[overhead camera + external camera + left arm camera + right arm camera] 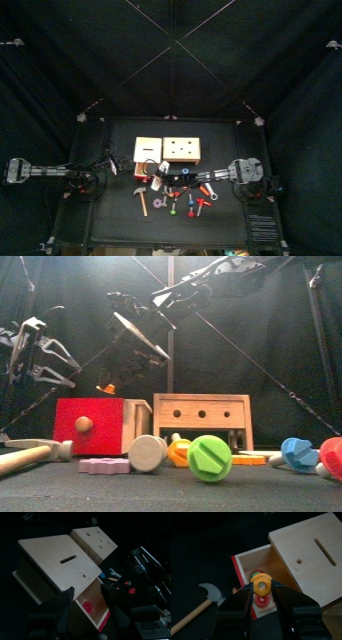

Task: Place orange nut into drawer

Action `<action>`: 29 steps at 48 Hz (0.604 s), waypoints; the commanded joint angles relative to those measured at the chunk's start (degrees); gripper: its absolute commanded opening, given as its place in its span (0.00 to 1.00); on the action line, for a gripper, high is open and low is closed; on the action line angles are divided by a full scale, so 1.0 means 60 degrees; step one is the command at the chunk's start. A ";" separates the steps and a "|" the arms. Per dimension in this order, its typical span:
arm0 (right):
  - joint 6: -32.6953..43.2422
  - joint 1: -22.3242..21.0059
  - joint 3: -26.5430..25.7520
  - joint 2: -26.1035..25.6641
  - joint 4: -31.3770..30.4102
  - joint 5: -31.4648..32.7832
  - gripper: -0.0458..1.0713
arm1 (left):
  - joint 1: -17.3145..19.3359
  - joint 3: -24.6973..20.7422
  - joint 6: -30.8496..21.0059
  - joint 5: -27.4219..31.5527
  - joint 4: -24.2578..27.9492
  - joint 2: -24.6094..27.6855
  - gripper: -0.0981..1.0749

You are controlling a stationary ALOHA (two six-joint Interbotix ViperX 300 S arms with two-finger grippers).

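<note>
Orange nut [260, 586] clamped in right gripper [260, 588] jaws, above the pulled-out drawer [246, 562]. Left gripper [85, 609] jaws apart, beside drawer.

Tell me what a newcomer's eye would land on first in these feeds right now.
First the orange nut, pinched in the right gripper directly over the drawer, which is pulled open from the narrower pale wooden box. Next the drawer's red front with its knob, large in the front view, and the bright green screw lying among the scattered toy hardware before it.
</note>
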 commanded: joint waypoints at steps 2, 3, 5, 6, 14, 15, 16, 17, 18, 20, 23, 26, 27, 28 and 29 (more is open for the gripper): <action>0.0000 -0.0088 -0.0176 -0.0220 0.0000 -0.0015 0.62 | 0.0015 -0.0132 0.0015 -0.0029 0.0015 0.0015 0.80; -0.0015 -0.0073 -0.0176 -0.0220 0.0000 0.0000 0.63 | 0.0015 -0.0146 0.0015 -0.0029 0.0015 0.0015 0.80; -0.0015 -0.0088 -0.0176 -0.0220 0.0000 0.0000 0.63 | 0.0015 -0.0132 0.0015 -0.0029 0.0029 0.0015 0.80; -0.0015 -0.0088 -0.0176 -0.0205 0.0000 0.0000 0.64 | 0.0015 -0.0132 0.0015 -0.0029 0.0029 0.0015 0.80; -0.0015 -0.0088 -0.0161 -0.0190 0.0000 0.0000 0.70 | 0.0015 -0.0132 0.0015 0.0000 0.0029 0.0000 0.80; -0.0015 -0.0073 -0.0161 -0.0190 0.0000 0.0000 0.71 | 0.0015 -0.0132 0.0015 0.0000 0.0029 0.0015 0.80; -0.0015 -0.0088 -0.0161 -0.0190 0.0000 0.0000 0.72 | 0.0015 -0.0132 0.0015 0.0000 0.0029 0.0015 0.80; -0.0015 -0.0073 -0.0161 -0.0190 0.0000 0.0000 0.72 | 0.0015 -0.0132 0.0015 0.0000 0.0029 0.0000 0.80; -0.0015 -0.0088 -0.0161 -0.0190 0.0000 0.0000 0.73 | 0.0015 -0.0132 0.0015 0.0000 0.0029 0.0015 0.80; -0.0015 -0.0088 -0.0161 -0.0190 0.0000 -0.0015 0.73 | 0.0015 -0.0132 0.0015 0.0000 0.0029 0.0015 0.80; -0.0015 -0.0088 -0.0161 -0.0190 0.0000 0.0000 0.74 | 0.0015 -0.0132 0.0015 0.0000 0.0029 0.0015 0.80; -0.0015 -0.0088 -0.0176 -0.0190 0.0000 -0.0015 0.74 | 0.0015 -0.0132 0.0015 0.0000 0.0029 0.0015 0.80; -0.0015 -0.0088 -0.0161 -0.0176 0.0000 0.0000 0.74 | 0.0015 -0.0132 0.0015 0.0000 0.0029 0.0015 0.80; -0.0015 -0.0073 -0.0161 -0.0190 0.0000 0.0000 0.74 | 0.0015 -0.0132 0.0015 0.0000 0.0029 0.0015 0.80; -0.0015 -0.0073 -0.0161 -0.0190 0.0000 0.0000 0.74 | 0.0015 -0.0132 0.0015 0.0000 0.0044 0.0015 0.80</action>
